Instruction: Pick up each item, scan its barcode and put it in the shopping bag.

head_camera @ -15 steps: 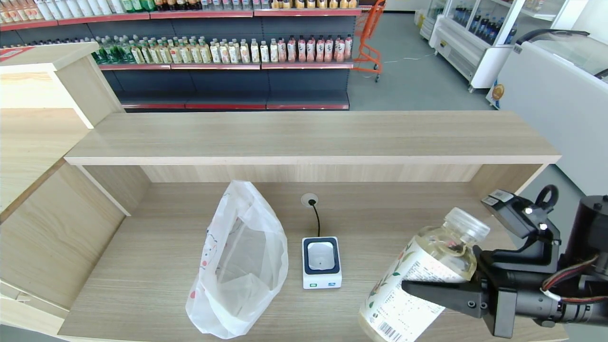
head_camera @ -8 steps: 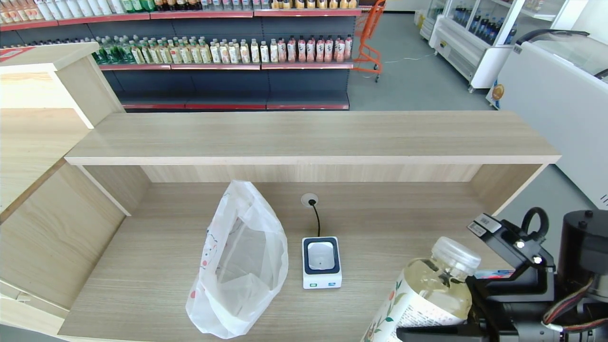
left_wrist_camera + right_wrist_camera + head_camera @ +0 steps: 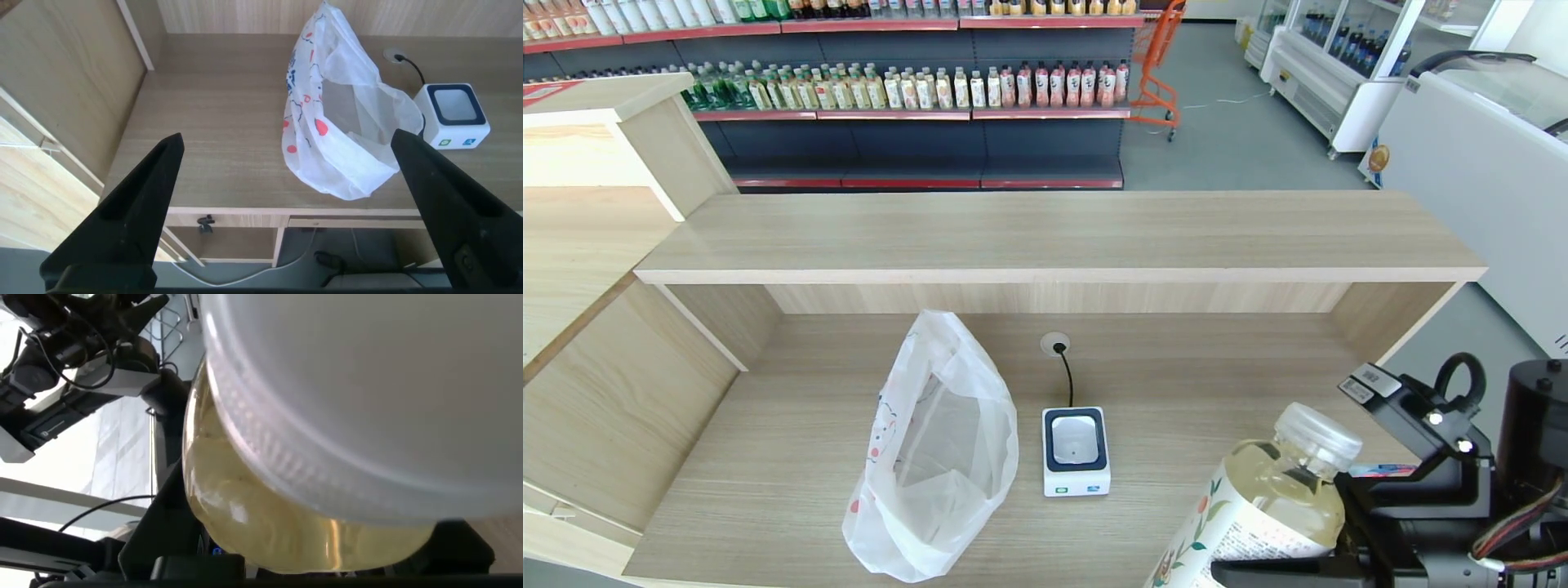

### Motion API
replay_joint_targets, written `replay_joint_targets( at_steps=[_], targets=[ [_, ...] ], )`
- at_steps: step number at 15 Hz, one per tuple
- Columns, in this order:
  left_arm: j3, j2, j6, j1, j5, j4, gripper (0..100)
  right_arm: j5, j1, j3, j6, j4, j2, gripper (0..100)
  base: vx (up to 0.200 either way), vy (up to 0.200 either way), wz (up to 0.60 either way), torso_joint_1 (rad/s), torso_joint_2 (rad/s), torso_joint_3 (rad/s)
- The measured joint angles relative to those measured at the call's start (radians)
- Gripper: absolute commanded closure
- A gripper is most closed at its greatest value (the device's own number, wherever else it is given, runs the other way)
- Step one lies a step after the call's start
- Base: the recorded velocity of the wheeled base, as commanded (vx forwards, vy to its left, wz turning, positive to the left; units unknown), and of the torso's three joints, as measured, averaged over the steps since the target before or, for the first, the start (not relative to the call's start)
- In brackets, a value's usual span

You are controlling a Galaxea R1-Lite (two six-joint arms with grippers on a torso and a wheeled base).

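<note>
Your right gripper point(image 3: 1282, 555) was clamped on the tea bottle point(image 3: 1282, 490), its black fingers pressed against the labelled body. The bottle was of clear plastic with a rounded shoulder, a pale yellow liquid inside and a ribbed, cloudy white cap. Its paper label had a printed pattern of leaves and a fruit. It was tilted, with the cap pointing away from you, and it hung over the near right corner of the counter point(image 3: 768, 457), to the right of the scanner point(image 3: 1076, 451) and well apart from it. In the right wrist view the cap and the yellow shoulder of the bottle point(image 3: 270, 514) were very close to the camera.

The scanner was a small white box with rounded corners and a dark blue frame around its glossy window, and a thin black cable point(image 3: 1066, 376) ran from it to a round hole in the counter. Just beside it, on its left, the shopping bag point(image 3: 935, 457) stood open (thin, wrinkled, half-transparent white plastic with red prints).

Your left gripper point(image 3: 286, 140) was spread wide, holding nothing, above the front edge of the pale wood-grain counter, with the bag point(image 3: 343, 122) visible between its flat black fingers point(image 3: 139, 204).
</note>
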Motion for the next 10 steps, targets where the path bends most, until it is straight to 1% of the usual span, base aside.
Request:
replay_joint_targets(
  at_steps=[4,6,8,10],
  targets=[
    [0.000,0.000,0.000,0.000,0.000,0.000,0,-0.010,-0.002,0.001,-0.015,0.012,-0.006,100,0.000,0.000,0.00,0.000,0.00,0.000],
    [0.000,0.000,0.000,0.000,0.000,0.000,0,-0.019,-0.015,0.002,-0.047,0.011,-0.005,100,0.000,0.000,0.00,0.000,0.00,0.000],
    [0.000,0.000,0.000,0.000,0.000,0.000,0,-0.048,-0.070,0.002,-0.157,0.005,0.014,100,0.000,0.000,0.00,0.000,0.00,0.000],
    [0.000,0.000,0.000,0.000,0.000,0.000,0,-0.056,-0.172,-0.005,-0.303,-0.039,0.076,100,0.000,0.000,0.00,0.000,0.00,0.000]
  ],
)
